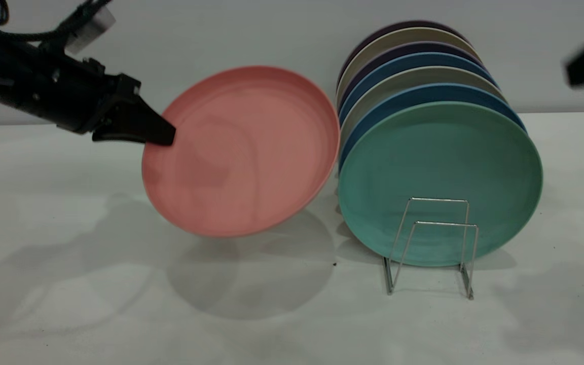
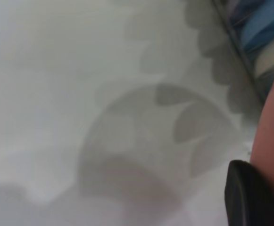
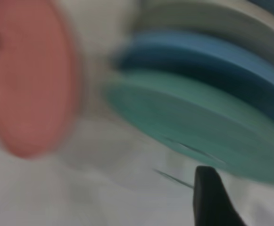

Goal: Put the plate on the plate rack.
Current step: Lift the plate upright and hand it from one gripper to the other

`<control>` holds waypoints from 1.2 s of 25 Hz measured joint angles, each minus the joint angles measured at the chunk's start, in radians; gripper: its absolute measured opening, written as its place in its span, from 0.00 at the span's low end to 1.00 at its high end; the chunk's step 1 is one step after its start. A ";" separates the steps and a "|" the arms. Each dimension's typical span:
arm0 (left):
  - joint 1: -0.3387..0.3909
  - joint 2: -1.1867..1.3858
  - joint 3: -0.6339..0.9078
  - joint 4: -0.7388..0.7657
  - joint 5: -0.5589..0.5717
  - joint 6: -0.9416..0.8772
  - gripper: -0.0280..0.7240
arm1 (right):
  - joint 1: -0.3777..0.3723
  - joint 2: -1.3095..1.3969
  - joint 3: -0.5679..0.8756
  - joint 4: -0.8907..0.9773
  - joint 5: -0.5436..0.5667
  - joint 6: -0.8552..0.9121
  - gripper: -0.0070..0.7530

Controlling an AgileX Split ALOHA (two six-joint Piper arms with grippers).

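The left gripper (image 1: 162, 136) grips the pink plate (image 1: 241, 152) by its rim, in the air, with the rack (image 1: 431, 243) just beyond the plate's far edge; it should stand the plate upright before slotting it in front of the green plate (image 1: 439, 182).

plate (image 1: 241, 152): matt, smooth, salmon-pink
plate rack (image 1: 431, 243): thin shiny metal wire
teal-green plate (image 1: 439, 177): matt, smooth
table (image 1: 94, 314): smooth, matt white

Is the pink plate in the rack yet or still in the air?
In the air. The left gripper holds the pink plate tilted above its shadow, beside the teal plate.
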 joint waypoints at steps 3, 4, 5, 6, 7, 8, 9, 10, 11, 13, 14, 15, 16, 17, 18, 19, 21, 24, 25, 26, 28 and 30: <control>-0.008 -0.027 0.000 -0.020 0.027 0.008 0.06 | 0.000 0.000 0.000 0.222 0.106 -0.164 0.50; -0.017 -0.037 0.000 -0.026 0.033 0.012 0.06 | 0.000 0.000 -0.001 0.252 0.130 -0.191 0.50; -0.029 -0.045 0.000 -0.028 0.035 0.014 0.06 | 0.000 0.000 -0.001 0.270 0.143 -0.207 0.49; -0.043 -0.050 0.000 -0.030 0.035 0.015 0.06 | 0.000 0.003 -0.001 0.274 0.157 -0.215 0.49; -0.062 -0.052 0.000 -0.033 0.034 0.015 0.06 | 0.000 0.008 -0.001 0.274 0.168 -0.220 0.49; -0.084 -0.053 0.000 -0.035 0.031 0.016 0.06 | 0.000 0.015 -0.001 0.274 0.179 -0.222 0.49; -0.107 -0.053 0.000 -0.036 0.022 0.017 0.06 | 0.000 0.022 -0.001 0.274 0.187 -0.224 0.49; -0.125 -0.053 0.000 -0.038 0.014 0.018 0.06 | 0.000 0.030 0.000 0.271 0.195 -0.224 0.49; -0.142 -0.053 0.000 -0.039 0.003 0.018 0.06 | 0.000 0.039 0.000 0.267 0.203 -0.224 0.49; -0.177 -0.053 0.000 -0.043 -0.015 0.019 0.06 | 0.000 0.053 0.000 0.254 0.208 -0.224 0.48; -0.189 -0.053 0.000 -0.048 -0.016 0.019 0.06 | 0.000 0.059 0.000 0.252 0.209 -0.224 0.48; -0.198 -0.053 0.000 -0.053 -0.017 0.019 0.06 | 0.000 0.063 0.000 0.249 0.211 -0.224 0.48; -0.206 -0.053 0.000 -0.058 -0.018 0.022 0.06 | 0.000 0.068 0.000 0.248 0.211 -0.224 0.48; -0.213 -0.053 0.000 -0.068 -0.018 0.023 0.06 | 0.000 0.073 0.000 0.248 0.211 -0.224 0.48; -0.217 -0.053 0.000 -0.077 -0.020 0.025 0.06 | 0.000 0.080 0.000 0.247 0.211 -0.224 0.48; -0.221 -0.053 0.000 -0.089 -0.021 0.031 0.06 | 0.000 0.086 0.000 0.247 0.212 -0.224 0.48; -0.229 -0.053 0.000 -0.109 -0.022 0.039 0.06 | 0.000 0.101 0.000 0.247 0.214 -0.222 0.48; -0.237 -0.053 0.000 -0.135 -0.025 0.048 0.06 | 0.000 0.126 0.000 0.247 0.221 -0.221 0.48; -0.237 -0.053 0.000 -0.138 -0.025 0.049 0.06 | 0.000 0.134 0.000 0.248 0.228 -0.221 0.48; -0.237 -0.053 0.000 -0.142 -0.025 0.049 0.06 | 0.000 0.140 0.000 0.249 0.233 -0.221 0.48; -0.237 -0.053 0.000 -0.146 -0.025 0.049 0.06 | 0.000 0.151 0.000 0.251 0.236 -0.221 0.48; -0.237 -0.053 0.000 -0.155 -0.025 0.055 0.06 | 0.000 0.159 0.000 0.253 0.238 -0.221 0.48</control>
